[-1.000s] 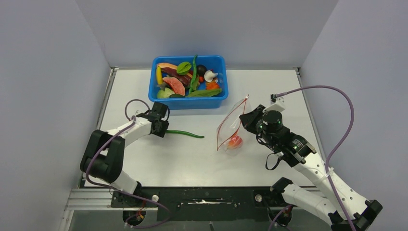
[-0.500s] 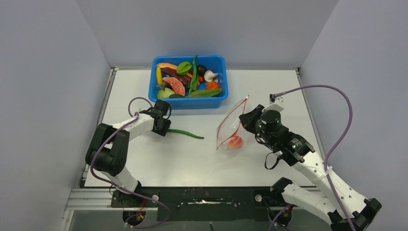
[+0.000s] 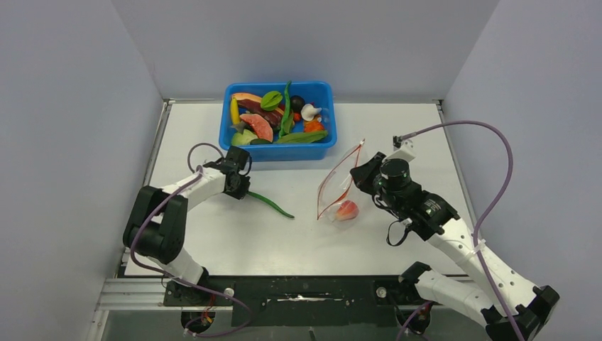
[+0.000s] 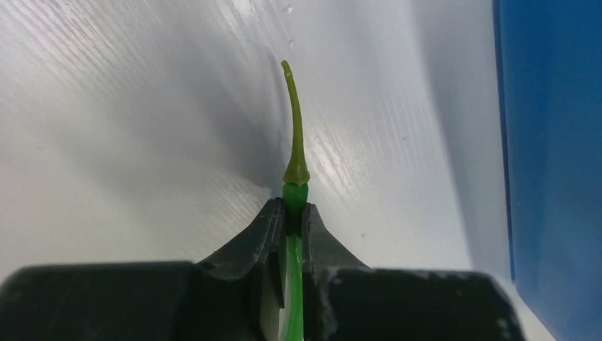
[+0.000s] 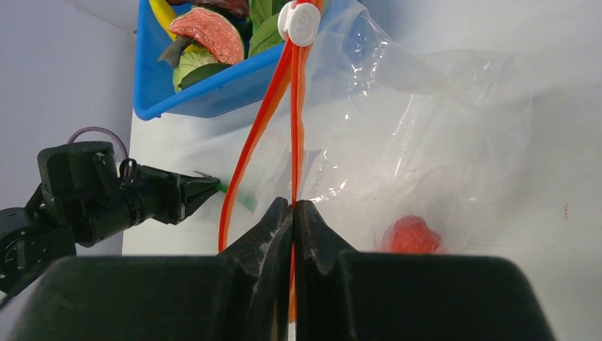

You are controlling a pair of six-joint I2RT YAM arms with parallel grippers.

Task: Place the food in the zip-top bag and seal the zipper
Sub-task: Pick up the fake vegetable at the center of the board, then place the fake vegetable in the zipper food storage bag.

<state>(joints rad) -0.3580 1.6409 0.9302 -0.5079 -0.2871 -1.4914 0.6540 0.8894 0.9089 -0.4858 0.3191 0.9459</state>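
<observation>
A long green pod (image 3: 273, 205) lies on the white table, left of centre. My left gripper (image 3: 242, 189) is shut on its stem end. In the left wrist view the pod's stalk (image 4: 294, 128) sticks out beyond the pinching jaws of the left gripper (image 4: 294, 210). The clear zip-top bag (image 3: 338, 186) stands open at centre right with a red fruit (image 3: 347, 210) inside. My right gripper (image 5: 293, 207) is shut on one side of the red-orange zipper (image 5: 294, 128). The other side bows away to the left. The slider tab (image 5: 299, 23) sits at the strip's far end.
A blue tub (image 3: 281, 152) at the back holds more food: a papaya slice (image 3: 257, 126), green pods, leaves and a banana. Grey walls close in the table on the left, right and rear. The left arm's cable loops beside its wrist.
My left gripper has closed on the pod's stem end, and the pod's free end has swung toward the near side. The right gripper and bag have shifted slightly left.
</observation>
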